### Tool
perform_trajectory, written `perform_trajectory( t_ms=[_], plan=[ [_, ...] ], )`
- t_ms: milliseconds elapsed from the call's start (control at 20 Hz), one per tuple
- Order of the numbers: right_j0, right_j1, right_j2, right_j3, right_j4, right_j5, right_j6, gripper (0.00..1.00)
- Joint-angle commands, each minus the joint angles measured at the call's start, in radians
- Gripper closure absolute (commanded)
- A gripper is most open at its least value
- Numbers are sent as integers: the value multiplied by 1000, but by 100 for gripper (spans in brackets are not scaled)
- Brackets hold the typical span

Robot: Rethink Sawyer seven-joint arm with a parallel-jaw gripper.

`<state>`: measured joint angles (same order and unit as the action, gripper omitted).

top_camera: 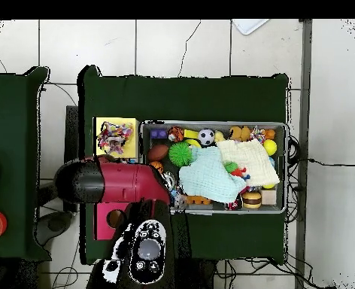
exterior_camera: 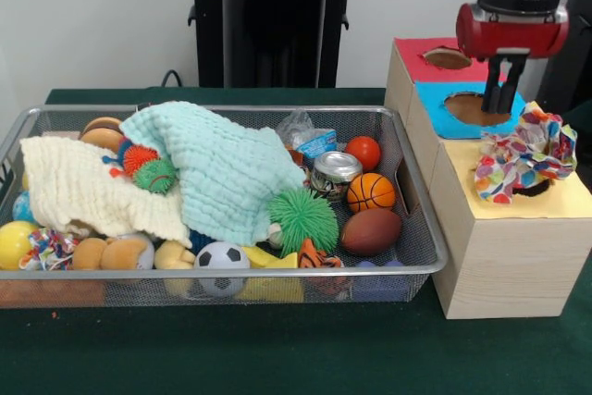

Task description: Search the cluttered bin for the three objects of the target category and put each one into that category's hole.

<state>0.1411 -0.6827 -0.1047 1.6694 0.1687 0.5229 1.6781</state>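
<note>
spotted ruffled fabric (exterior_camera: 524, 156) bunched over yellow box's hole (exterior_camera: 535, 188).

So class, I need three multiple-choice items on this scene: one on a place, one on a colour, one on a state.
1. Where is the spotted fabric piece?
A. under the mint cloth
B. on the yellow-topped box, over its hole
C. on the red-topped box

2. What colour is the spiky ball beside the football?
A. green
B. purple
C. white

3. What is the pincer holding?
A. the soup can
B. the basketball
C. nothing

Answers:
1 B, it sits on the yellow top.
2 A, it is bright green.
3 C, it hangs bare above the blue top.
</note>
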Motion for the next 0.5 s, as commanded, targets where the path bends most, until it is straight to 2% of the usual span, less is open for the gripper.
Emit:
perform_trajectory(
  t_ms=[50, 250, 400, 500],
  plan=[
    [-26, -63, 4, -6, 1, 223, 153, 100],
    [-37, -81, 9, 6, -3, 217, 148, 100],
    [-49, -101, 39, 10, 35, 180, 164, 100],
    [-42, -109, 44, -17, 56, 173, 193, 100]
  ],
)
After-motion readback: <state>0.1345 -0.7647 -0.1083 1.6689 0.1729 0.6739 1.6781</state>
